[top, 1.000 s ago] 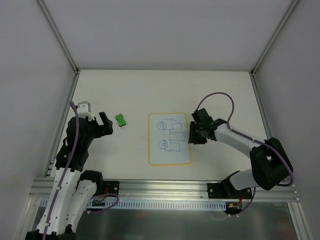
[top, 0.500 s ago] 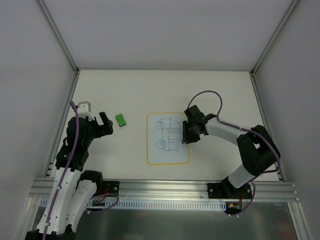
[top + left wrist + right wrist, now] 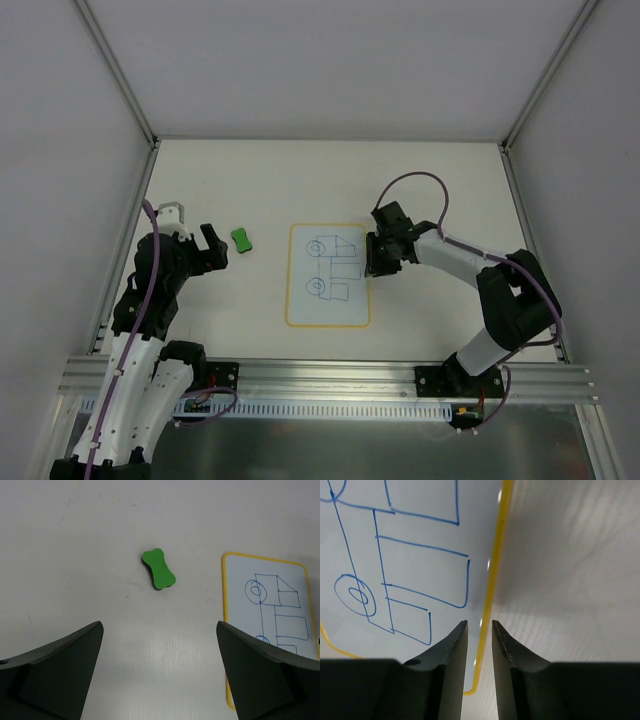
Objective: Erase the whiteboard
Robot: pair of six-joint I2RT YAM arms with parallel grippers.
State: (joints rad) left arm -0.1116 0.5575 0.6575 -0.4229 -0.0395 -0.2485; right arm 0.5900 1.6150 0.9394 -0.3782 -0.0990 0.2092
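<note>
The whiteboard lies flat in the middle of the table. It looks light, stiff and slick, so pin its yellow rim. Your right end effector stands a slit apart over that rim, gripping nothing; your left end effector gapes, empty.

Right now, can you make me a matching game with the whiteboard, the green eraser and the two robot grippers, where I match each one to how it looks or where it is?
Things:
1. whiteboard
2. green eraser
3. left gripper
4. right gripper

Clues:
A. jaws wide apart
B. has a blue drawing on it
C. jaws nearly together, at the whiteboard's side
D. lies alone on the table

Pairs: 1-B, 2-D, 3-A, 4-C
</note>
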